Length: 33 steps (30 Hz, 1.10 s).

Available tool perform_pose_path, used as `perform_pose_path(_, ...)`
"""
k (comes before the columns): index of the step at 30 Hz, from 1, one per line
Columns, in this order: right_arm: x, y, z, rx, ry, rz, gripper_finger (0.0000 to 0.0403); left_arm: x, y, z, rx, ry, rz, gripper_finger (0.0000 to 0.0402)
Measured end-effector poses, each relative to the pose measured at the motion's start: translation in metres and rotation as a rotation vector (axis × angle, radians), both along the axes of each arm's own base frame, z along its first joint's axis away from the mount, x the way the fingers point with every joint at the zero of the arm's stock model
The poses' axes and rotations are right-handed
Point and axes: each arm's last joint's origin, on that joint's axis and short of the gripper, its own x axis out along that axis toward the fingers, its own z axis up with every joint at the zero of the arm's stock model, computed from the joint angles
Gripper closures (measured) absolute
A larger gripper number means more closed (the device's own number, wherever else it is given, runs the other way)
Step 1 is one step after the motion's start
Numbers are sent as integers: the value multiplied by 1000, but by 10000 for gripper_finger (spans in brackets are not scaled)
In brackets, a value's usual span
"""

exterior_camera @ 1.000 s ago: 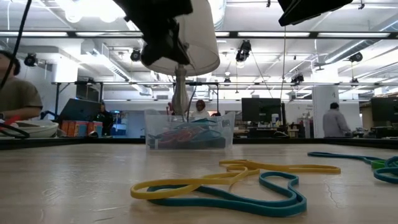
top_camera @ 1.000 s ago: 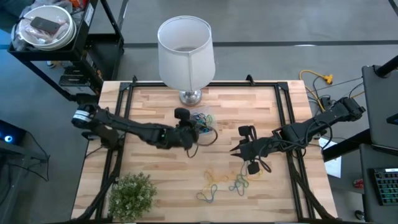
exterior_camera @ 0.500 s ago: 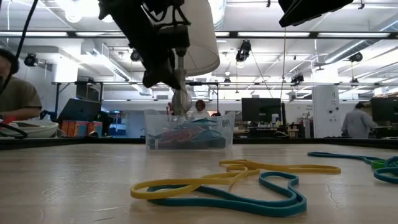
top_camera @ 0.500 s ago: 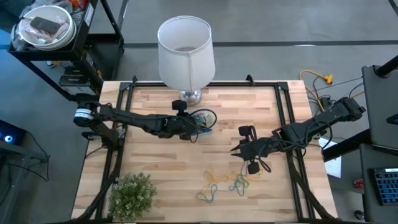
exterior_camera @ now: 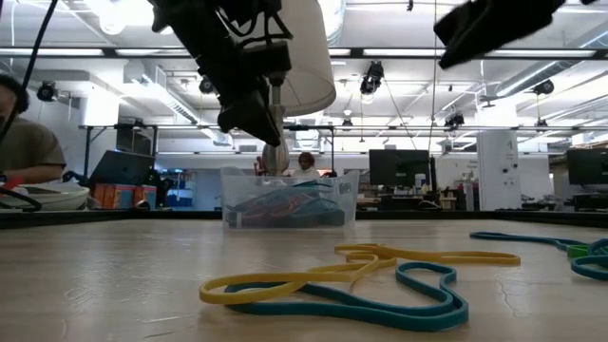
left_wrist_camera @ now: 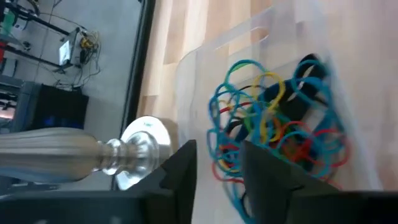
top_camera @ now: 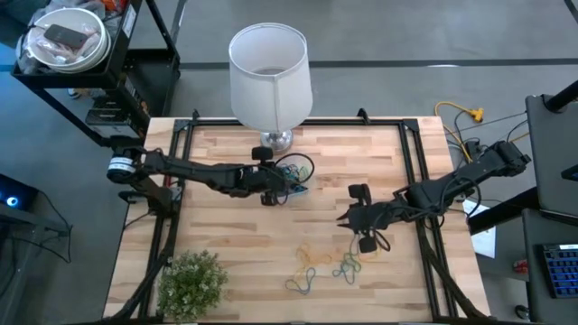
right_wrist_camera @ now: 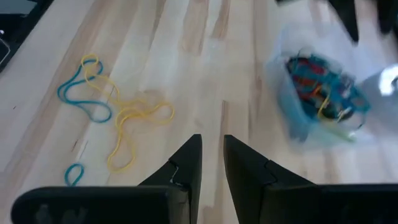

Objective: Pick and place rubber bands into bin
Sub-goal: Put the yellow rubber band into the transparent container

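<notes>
1. My left gripper (top_camera: pixel 282 187) hangs over the bin (top_camera: pixel 298 171), fingers apart, holding nothing.
2. My right gripper (top_camera: pixel 343 219), empty, fingers narrowly apart, sits mid-table.
3. Loose rubber bands (top_camera: pixel 327 267) lie near edge: light, floppy; pinch one strand.

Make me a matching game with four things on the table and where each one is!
Things:
1. small see-through plastic bin
2. white lamp shade
3. small green bushy plant
4. loose yellow and blue rubber bands

Places:
A. near left corner of the table
B. bare wood near the front, right of the middle
C. under the left gripper
D. at the middle of the far edge

Pairs: 1-C, 2-D, 3-A, 4-B
</notes>
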Motion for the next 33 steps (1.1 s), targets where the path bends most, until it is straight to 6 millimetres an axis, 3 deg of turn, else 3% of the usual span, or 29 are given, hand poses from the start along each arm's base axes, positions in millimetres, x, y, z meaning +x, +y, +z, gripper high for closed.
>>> perform_pose_path(5,-4,-1,-15,32,49,-10,342,0,-20,1,-43,-26,-46,281)
perform_pose_path(14,-5,1,-23,126,48,-89,342,-10,-92,2,-68,-35,-262,281)
perform_pose_path(20,-2,5,-52,125,85,-76,343,-22,-128,4,-68,-32,-378,281)
perform_pose_path(27,20,21,-83,188,59,176,343,-29,-142,6,-64,-35,-422,281)
perform_pose_path(33,43,30,-103,148,39,228,336,-31,-141,8,-65,-42,-419,281)
